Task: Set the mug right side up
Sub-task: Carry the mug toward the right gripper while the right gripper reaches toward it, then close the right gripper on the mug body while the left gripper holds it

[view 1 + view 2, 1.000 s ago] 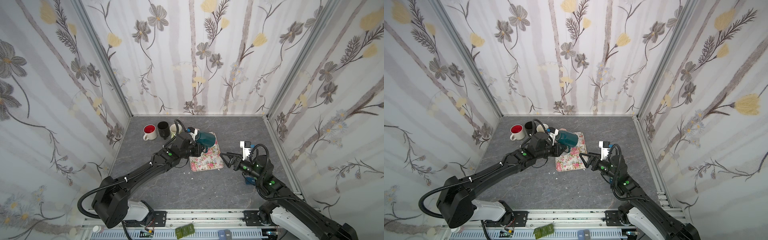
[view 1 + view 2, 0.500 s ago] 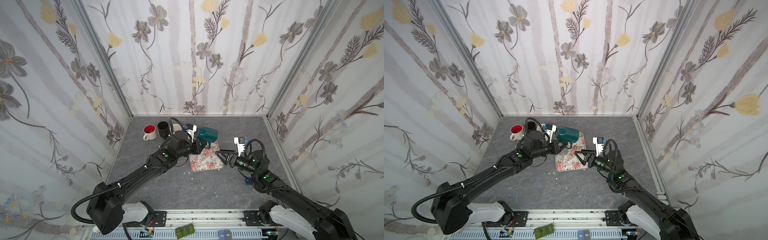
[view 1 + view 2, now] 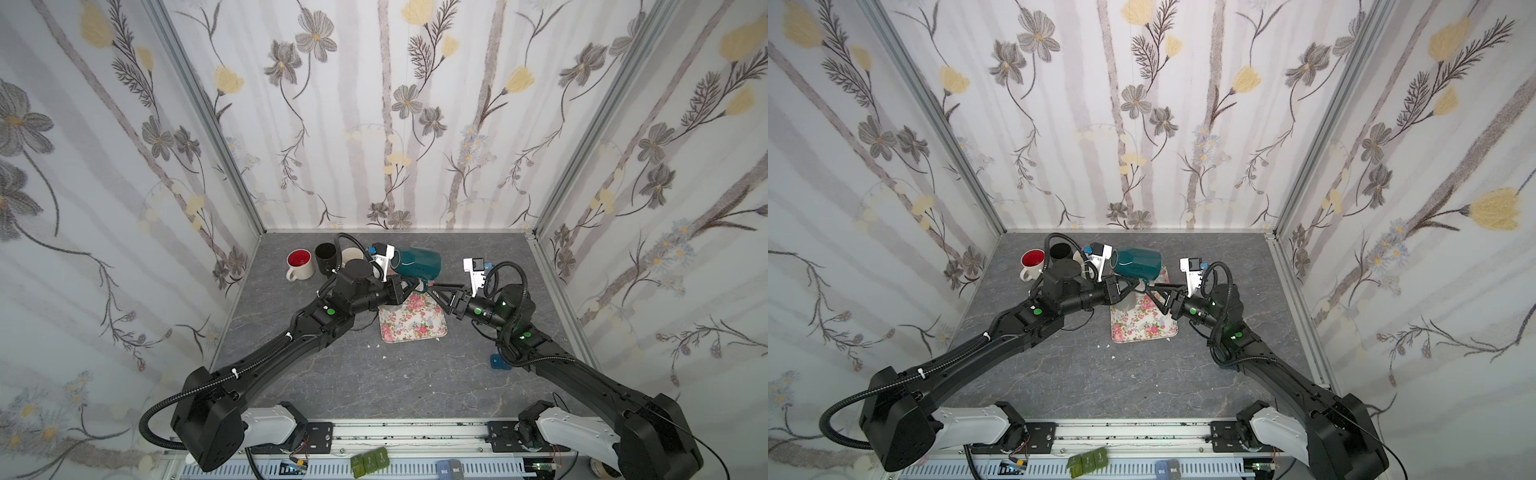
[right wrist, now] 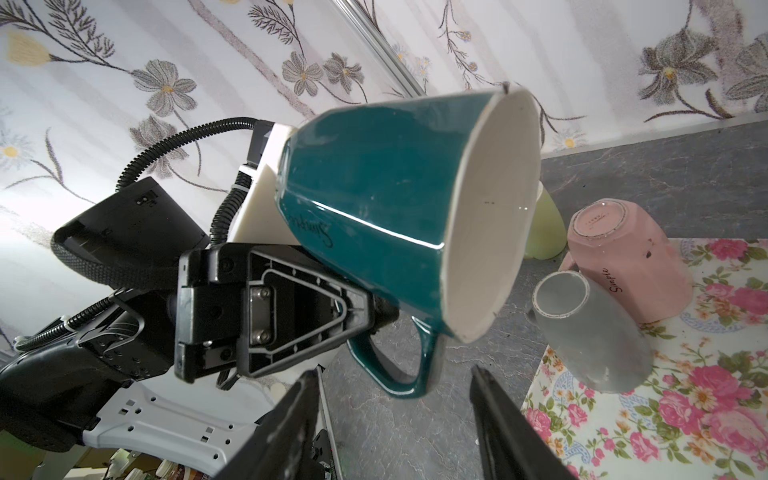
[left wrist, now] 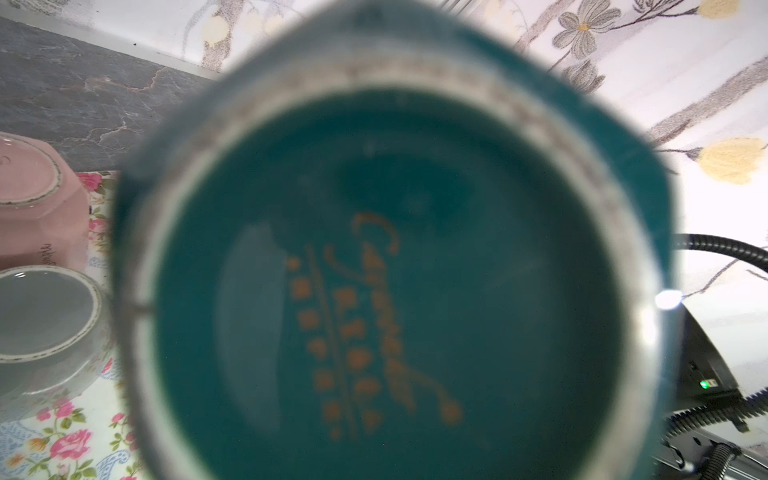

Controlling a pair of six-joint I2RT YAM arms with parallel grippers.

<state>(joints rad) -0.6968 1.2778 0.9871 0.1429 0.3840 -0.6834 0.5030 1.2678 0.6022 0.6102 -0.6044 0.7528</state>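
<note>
A teal mug [image 3: 417, 262] [image 3: 1136, 262] hangs on its side above the back of the floral mat [image 3: 411, 324], its white mouth facing right. My left gripper [image 3: 411, 286] [image 4: 374, 311] is shut on the mug's handle [image 4: 399, 365]. In the left wrist view the mug's teal base [image 5: 395, 270] fills the picture and hides the jaws. My right gripper [image 3: 432, 289] [image 3: 1152, 289] [image 4: 395, 374] stands open just right of the handle. Its two fingers lie on either side of the handle's line and touch nothing.
A white mug with a red inside [image 3: 299, 264], a black mug [image 3: 325, 255] and a pale mug [image 3: 353, 255] stand at the back left. A pink mug [image 4: 623, 257] and a grey mug [image 4: 594, 328] lie on the mat. A small blue object [image 3: 496, 361] sits near the right arm.
The left arm has raised the teal mug slightly. The right gripper has moved left toward the handle and its jaws have narrowed.
</note>
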